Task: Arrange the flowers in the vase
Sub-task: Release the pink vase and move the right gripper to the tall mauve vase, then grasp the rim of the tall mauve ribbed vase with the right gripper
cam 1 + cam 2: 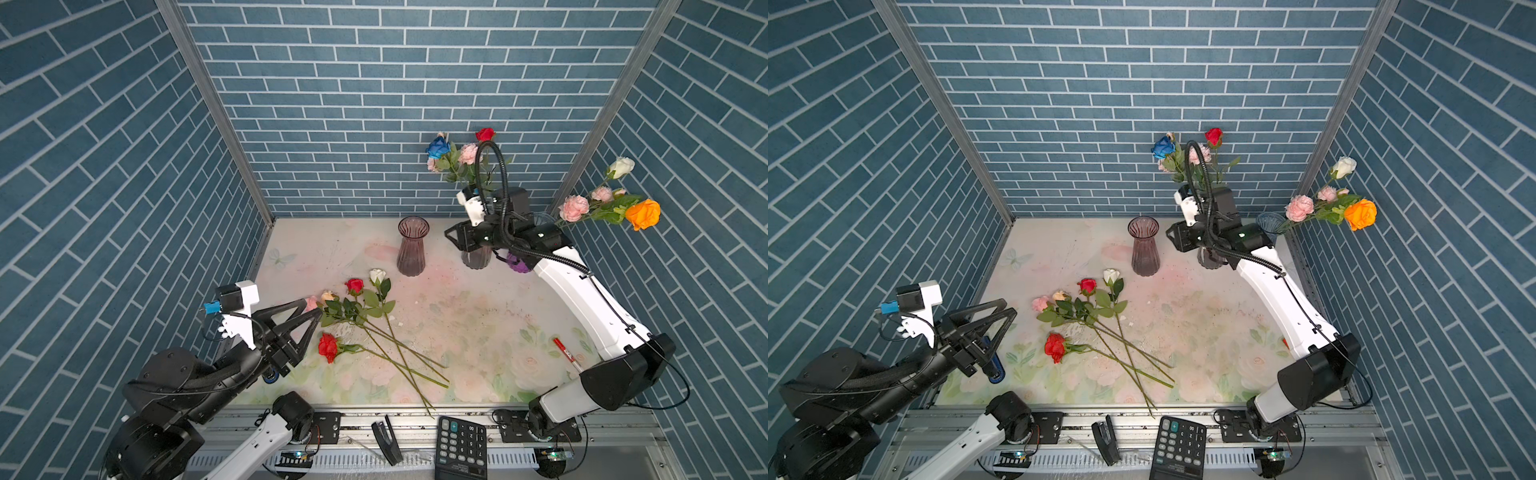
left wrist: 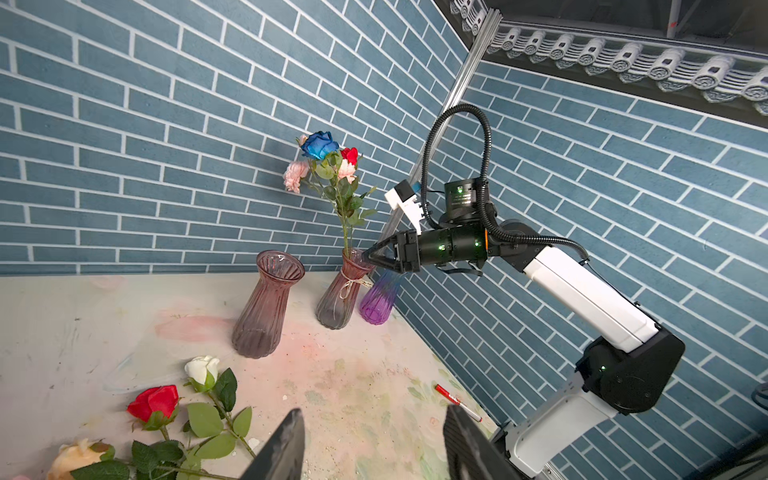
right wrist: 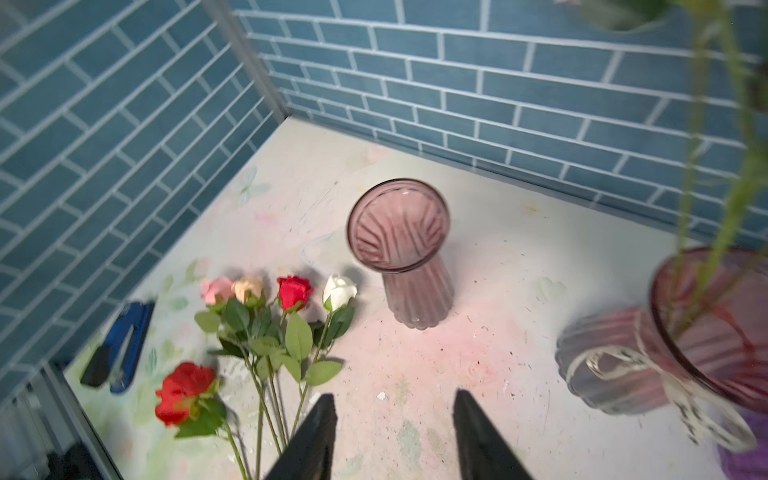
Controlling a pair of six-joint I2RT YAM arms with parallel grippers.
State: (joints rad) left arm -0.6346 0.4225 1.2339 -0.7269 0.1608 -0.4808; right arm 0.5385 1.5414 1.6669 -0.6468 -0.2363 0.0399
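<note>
Several loose flowers lie at the table's left middle: a white rose (image 1: pixel 377 275), a red rose (image 1: pixel 354 285), a peach bloom (image 1: pixel 328 296), a pink bloom (image 1: pixel 1040 303) and a larger red rose (image 1: pixel 328 347). An empty mauve ribbed vase (image 1: pixel 412 245) stands at the back. To its right, a string-tied vase (image 2: pixel 343 291) holds blue, pink and red blooms (image 1: pixel 437 147). My right gripper (image 1: pixel 449 237) hovers open and empty beside that vase's rim. My left gripper (image 1: pixel 315 307) is open and empty just left of the loose blooms.
A bluish vase (image 1: pixel 1268 222) with pink, white and orange blooms (image 1: pixel 643 214) leans at the back right corner. The vase's lower part is purple. A red pen (image 1: pixel 565 351), blue stapler (image 3: pixel 124 345), calculator (image 1: pixel 461 446) and black stapler (image 1: pixel 386 440) lie about.
</note>
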